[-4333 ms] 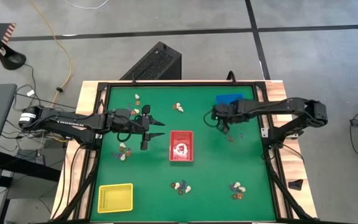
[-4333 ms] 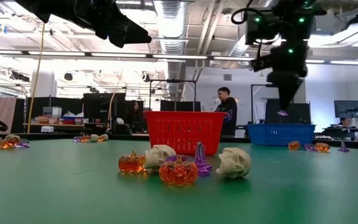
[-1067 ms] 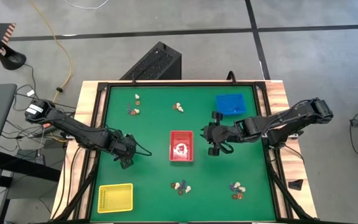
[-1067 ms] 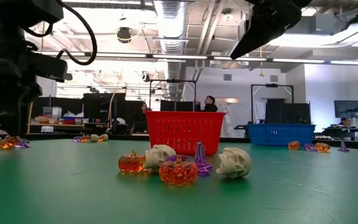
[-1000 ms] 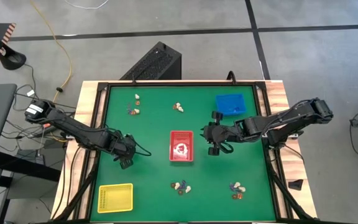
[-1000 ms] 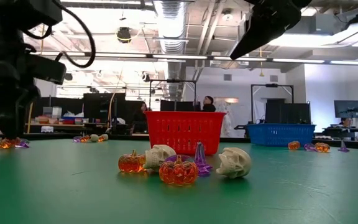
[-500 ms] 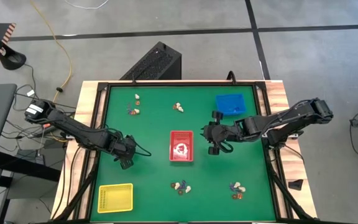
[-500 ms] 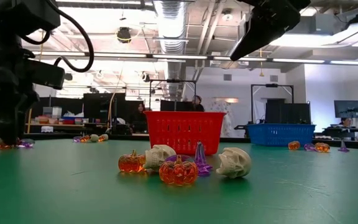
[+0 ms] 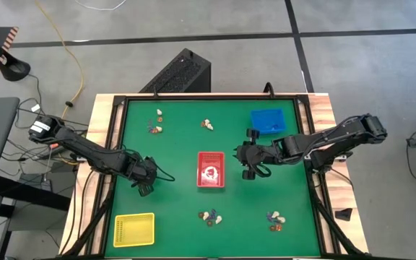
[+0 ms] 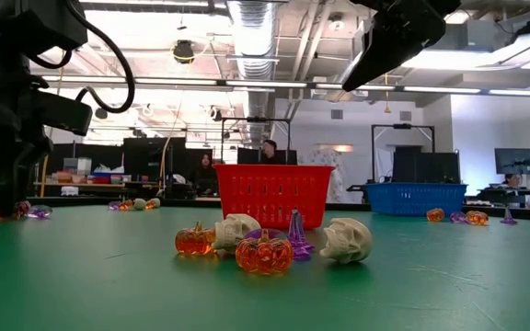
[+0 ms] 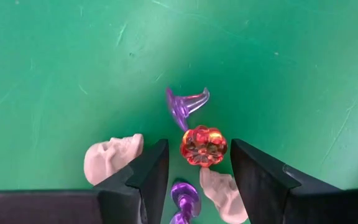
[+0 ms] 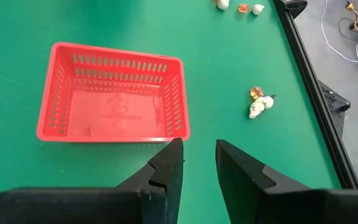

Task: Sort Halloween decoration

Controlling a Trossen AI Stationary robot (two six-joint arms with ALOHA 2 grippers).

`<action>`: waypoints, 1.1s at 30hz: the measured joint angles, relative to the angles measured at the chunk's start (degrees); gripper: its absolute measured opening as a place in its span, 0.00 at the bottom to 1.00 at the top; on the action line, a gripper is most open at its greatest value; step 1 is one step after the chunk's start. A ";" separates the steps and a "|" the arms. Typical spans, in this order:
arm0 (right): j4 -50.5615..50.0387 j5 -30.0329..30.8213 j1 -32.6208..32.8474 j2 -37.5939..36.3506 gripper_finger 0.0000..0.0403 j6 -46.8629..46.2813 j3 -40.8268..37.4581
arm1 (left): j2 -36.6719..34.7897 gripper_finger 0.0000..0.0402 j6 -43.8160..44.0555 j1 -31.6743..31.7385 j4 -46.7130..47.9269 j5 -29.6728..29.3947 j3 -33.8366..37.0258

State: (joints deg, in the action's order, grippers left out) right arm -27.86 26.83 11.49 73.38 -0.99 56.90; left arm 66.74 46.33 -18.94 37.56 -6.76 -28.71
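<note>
The left gripper [image 11: 197, 168], jaws wide, straddles a translucent orange plastic pumpkin [image 11: 203, 146], while the empty, narrowly parted right gripper [image 12: 199, 163] hovers beside the red plastic mesh tray [image 12: 114, 93].

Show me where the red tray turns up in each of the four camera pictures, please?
High view: red tray at the table's middle, between the two arms.
Low view: red tray at centre, standing behind the nearest cluster of trinkets.
Left wrist view: not in it; only green mat and small trinkets show.
Right wrist view: red tray just ahead of the right gripper.
Shared landmark: the green table mat.
</note>
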 joint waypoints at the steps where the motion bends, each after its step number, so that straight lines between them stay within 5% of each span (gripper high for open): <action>1: 0.00 -0.01 0.00 0.00 0.31 0.00 0.00 | 0.00 0.40 0.01 0.00 -0.02 0.00 0.00; 15: 0.00 -0.02 0.00 0.00 0.31 0.01 0.00 | 0.00 0.40 1.06 0.00 -1.48 -1.33 0.00; 26: -0.04 0.00 0.00 0.00 0.31 0.04 0.00 | 0.00 0.21 1.54 0.00 -1.09 -2.56 -0.04; 33: -0.59 -0.02 0.00 0.00 0.31 0.00 0.00 | 0.00 0.25 2.55 0.00 -1.07 -2.62 -0.07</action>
State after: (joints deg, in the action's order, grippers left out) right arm -28.44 26.81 11.49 73.38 -0.99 56.90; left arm 66.74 48.88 -18.94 36.49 -9.39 -28.77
